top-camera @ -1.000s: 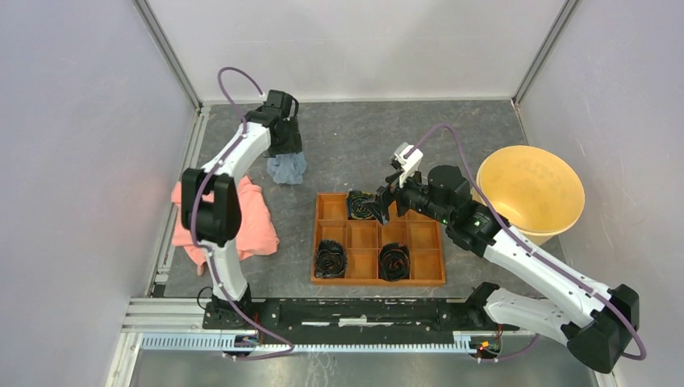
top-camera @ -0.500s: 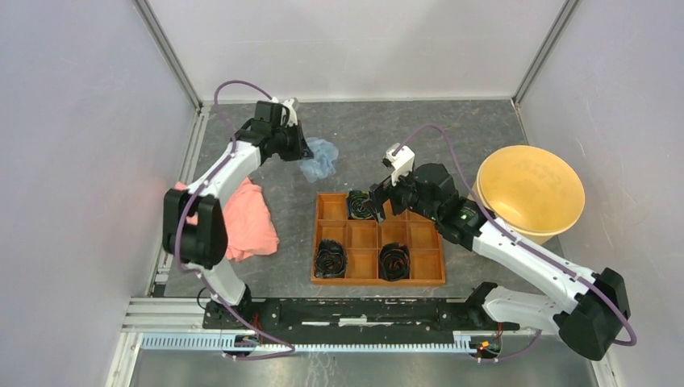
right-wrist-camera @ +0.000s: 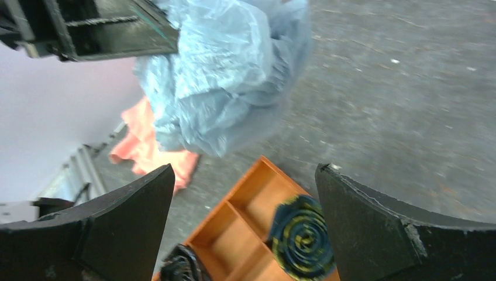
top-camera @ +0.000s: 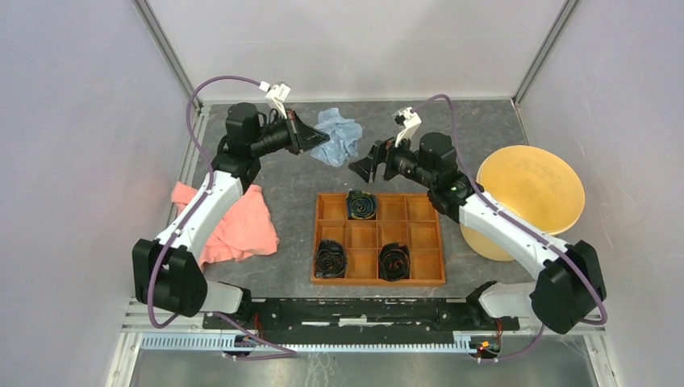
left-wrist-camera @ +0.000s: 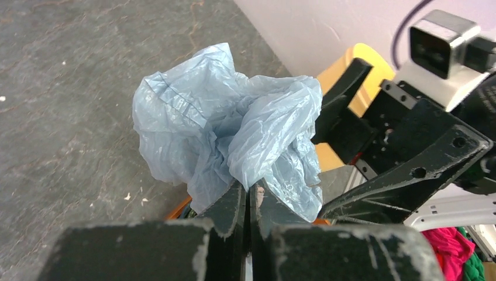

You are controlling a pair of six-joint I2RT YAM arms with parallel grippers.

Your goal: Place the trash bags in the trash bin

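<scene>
The trash bag [top-camera: 337,135] is a crumpled pale blue film wad, held up off the table at the back centre. My left gripper [top-camera: 303,137] is shut on its near edge; in the left wrist view the fingertips [left-wrist-camera: 250,190] pinch the film of the bag [left-wrist-camera: 228,129]. My right gripper [top-camera: 367,164] stands open just right of the bag, apart from it. From the right wrist, the bag [right-wrist-camera: 234,70] hangs ahead of the wide-open gripper [right-wrist-camera: 245,193]. The yellow-tan trash bin [top-camera: 532,189] stands at the right, behind my right forearm.
An orange compartmented tray [top-camera: 423,242] sits at centre front and holds three dark rolled items, one [top-camera: 361,204] below my right gripper. A salmon-pink cloth [top-camera: 242,230] lies at the left. Walls close in on three sides.
My left gripper closed on the bag, lifted it off the table and swung it right. My right gripper moved from above the tray toward the bag, still open.
</scene>
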